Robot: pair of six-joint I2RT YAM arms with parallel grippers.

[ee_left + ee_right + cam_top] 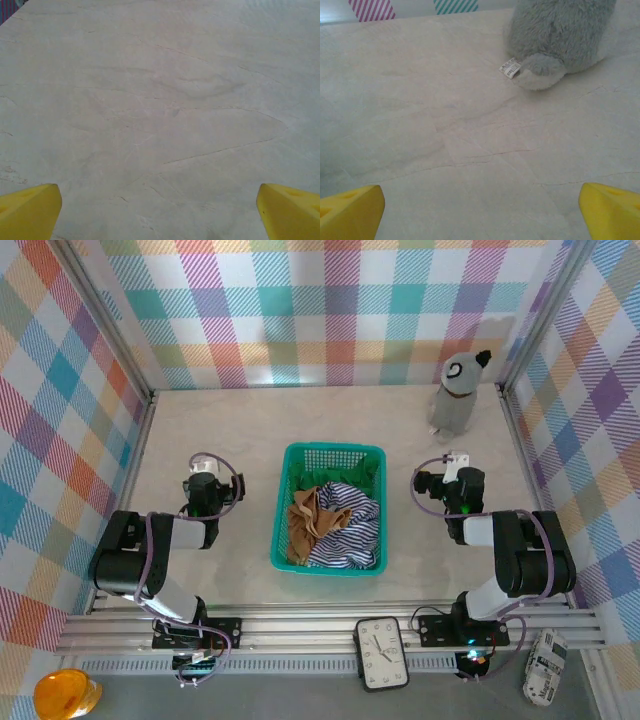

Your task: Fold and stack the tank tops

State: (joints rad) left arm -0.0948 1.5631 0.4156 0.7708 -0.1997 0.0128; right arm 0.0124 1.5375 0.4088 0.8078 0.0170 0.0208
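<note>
Tank tops (335, 525) lie tangled in the basket (333, 450) toward the worktop's near edge, left end effector (203, 472) and right end effector (448, 480) open beside it; a grab could lift two together or snag mesh.

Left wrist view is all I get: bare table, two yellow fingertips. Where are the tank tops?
Observer: Crumpled in the teal plastic mesh basket in the middle of the table: the navy-and-white striped tank top lies beside the tan-brown tank top.
Operator: Right gripper holding anything?
Observer: No. The right gripper is open over bare table, facing a grey plush toy.
</note>
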